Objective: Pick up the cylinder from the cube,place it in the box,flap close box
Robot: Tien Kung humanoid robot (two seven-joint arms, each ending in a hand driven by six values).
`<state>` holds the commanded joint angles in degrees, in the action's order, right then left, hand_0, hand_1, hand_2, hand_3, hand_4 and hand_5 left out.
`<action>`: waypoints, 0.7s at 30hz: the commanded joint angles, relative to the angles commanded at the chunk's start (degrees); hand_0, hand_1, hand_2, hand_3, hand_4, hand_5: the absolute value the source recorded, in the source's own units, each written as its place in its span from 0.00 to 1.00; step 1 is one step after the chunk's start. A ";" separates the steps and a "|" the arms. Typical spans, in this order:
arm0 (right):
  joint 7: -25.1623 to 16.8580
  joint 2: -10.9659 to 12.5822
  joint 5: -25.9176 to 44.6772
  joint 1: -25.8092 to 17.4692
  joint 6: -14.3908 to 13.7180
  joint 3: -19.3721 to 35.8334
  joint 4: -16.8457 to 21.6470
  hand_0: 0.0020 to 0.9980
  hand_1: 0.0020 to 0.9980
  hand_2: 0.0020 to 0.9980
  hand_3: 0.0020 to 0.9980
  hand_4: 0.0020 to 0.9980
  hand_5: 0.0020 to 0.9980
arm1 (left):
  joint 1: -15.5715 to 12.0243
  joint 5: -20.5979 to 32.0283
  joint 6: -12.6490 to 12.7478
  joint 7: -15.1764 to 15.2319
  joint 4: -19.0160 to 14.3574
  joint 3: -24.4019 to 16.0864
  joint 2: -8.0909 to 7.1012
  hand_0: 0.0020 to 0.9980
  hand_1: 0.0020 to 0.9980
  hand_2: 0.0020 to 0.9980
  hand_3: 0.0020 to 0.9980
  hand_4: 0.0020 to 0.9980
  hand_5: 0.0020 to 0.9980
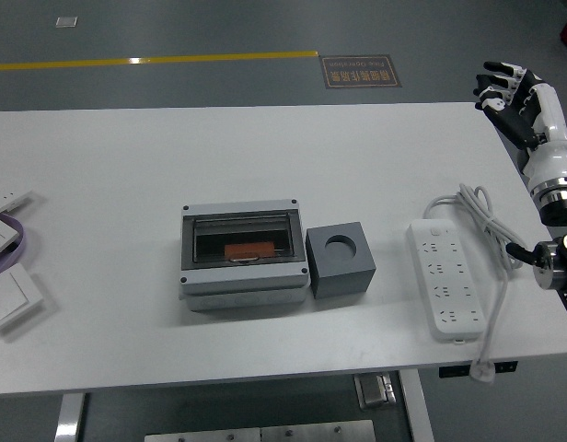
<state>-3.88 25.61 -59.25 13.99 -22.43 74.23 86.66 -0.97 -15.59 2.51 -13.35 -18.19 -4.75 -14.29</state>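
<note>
A grey box [244, 259] with a clear flap lid lying shut stands mid-table, and an orange piece [249, 250] shows through the lid. Touching its right side is a dark grey cube [340, 259] whose round top hole holds nothing. No loose cylinder shows anywhere. My right hand [513, 88] hovers past the table's far right corner, fingers spread and holding nothing. The left arm is out of view.
A white power strip [442, 289] with its coiled cable [477, 210] lies right of the cube. White wall switches [9, 295] and a purple band [17, 241] sit at the left edge. Grey floor with a yellow line lies beyond the table.
</note>
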 joint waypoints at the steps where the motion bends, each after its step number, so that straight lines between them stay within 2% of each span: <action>1: -0.20 0.01 0.18 -0.14 -0.01 0.25 -0.09 0.60 0.63 0.67 0.67 0.60 0.28 | 0.00 -0.06 0.01 0.00 -0.01 -0.09 0.01 0.62 0.60 0.61 0.66 0.75 0.29; 12: -5.24 0.25 3.80 -1.18 0.73 2.32 -1.13 0.61 0.63 0.67 0.66 0.59 0.26 | 0.03 -0.33 0.13 -0.06 -0.15 -0.43 0.22 0.62 0.60 0.61 0.66 0.75 0.30; 21: -6.01 0.20 4.53 -1.44 0.58 2.90 -1.81 0.62 0.63 0.66 0.64 0.60 0.23 | 0.14 -0.02 0.21 -0.05 -0.17 -0.10 0.32 0.63 0.60 0.61 0.66 0.75 0.30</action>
<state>-9.89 25.81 -54.72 12.55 -21.85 77.13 84.84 -0.83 -15.61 2.72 -13.40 -18.37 -4.85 -13.97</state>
